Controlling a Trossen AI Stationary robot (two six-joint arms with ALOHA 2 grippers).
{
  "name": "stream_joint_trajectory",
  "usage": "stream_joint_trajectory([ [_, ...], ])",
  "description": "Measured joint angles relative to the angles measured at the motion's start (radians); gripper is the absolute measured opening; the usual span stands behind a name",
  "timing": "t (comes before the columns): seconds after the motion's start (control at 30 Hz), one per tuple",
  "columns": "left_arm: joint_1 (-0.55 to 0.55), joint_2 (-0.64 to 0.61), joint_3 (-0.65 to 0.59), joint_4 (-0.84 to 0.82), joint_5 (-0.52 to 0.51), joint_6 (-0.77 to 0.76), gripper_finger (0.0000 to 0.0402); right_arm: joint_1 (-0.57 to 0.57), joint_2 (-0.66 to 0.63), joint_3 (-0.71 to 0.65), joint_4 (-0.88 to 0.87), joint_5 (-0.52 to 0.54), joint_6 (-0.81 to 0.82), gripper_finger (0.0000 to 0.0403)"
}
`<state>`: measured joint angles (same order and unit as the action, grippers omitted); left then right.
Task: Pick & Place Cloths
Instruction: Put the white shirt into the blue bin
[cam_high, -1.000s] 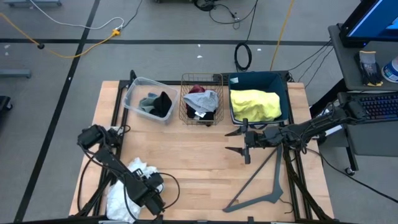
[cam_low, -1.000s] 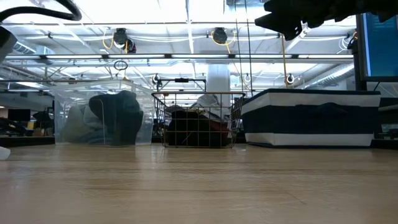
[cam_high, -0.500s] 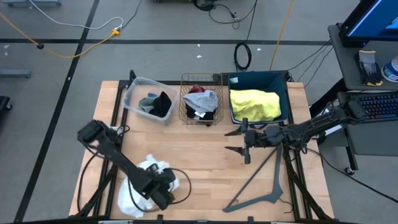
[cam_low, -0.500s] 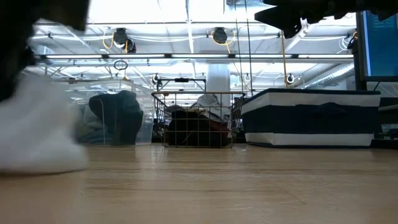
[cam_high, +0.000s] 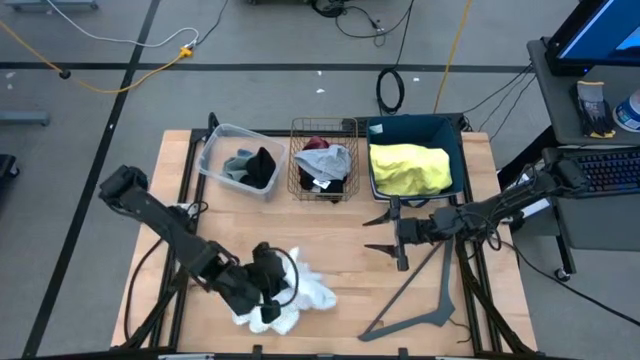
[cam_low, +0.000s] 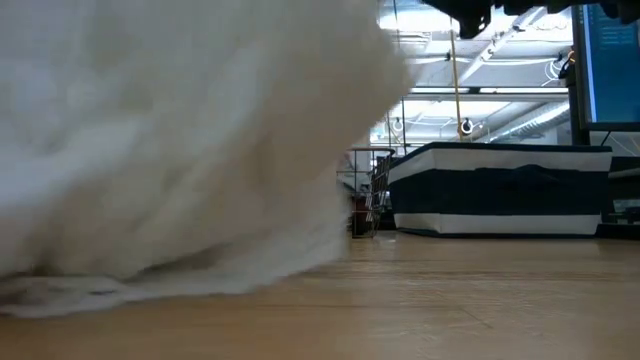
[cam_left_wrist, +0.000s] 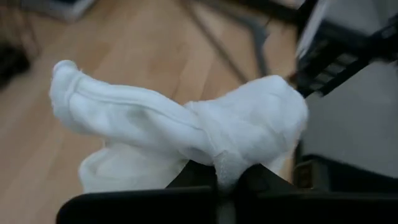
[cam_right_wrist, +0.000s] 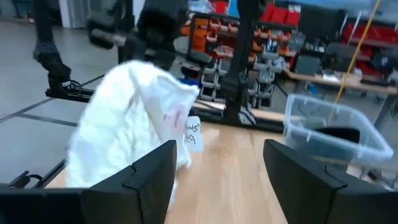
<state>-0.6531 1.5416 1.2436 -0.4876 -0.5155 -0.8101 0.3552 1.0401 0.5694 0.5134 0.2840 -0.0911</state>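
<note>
Pinching a fold of the white cloth (cam_left_wrist: 186, 134), the left gripper (cam_left_wrist: 227, 177) has its fingers closed on it. It looks soft, light and floppy, so a bunched fold holds best; the right gripper (cam_high: 383, 232) waits with fingers open.

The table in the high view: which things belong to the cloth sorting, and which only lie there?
Job:
- white soft cloth, in the shut left gripper
- yellow cloth in the dark blue bin
- clear plastic tub
- wire basket

Lying about:
- grey angular plastic hanger bar
</note>
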Motion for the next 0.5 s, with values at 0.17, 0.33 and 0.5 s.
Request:
stream_joint_trajectory([
  [0.17,0.039,-0.058,0.001,0.116,-0.003,0.157,0.0007,0.034,0.009,0.0,0.063,0.001,-0.064,0.0235],
  [0.33,0.109,-0.102,0.002,0.186,0.024,0.256,0.0006,0.071,0.048,0.0,0.169,0.005,-0.095,0.0236],
  [0.5,0.193,-0.116,0.002,0.253,0.087,0.355,0.0006,0.109,0.091,0.024,0.214,0.117,-0.168,0.0239],
])
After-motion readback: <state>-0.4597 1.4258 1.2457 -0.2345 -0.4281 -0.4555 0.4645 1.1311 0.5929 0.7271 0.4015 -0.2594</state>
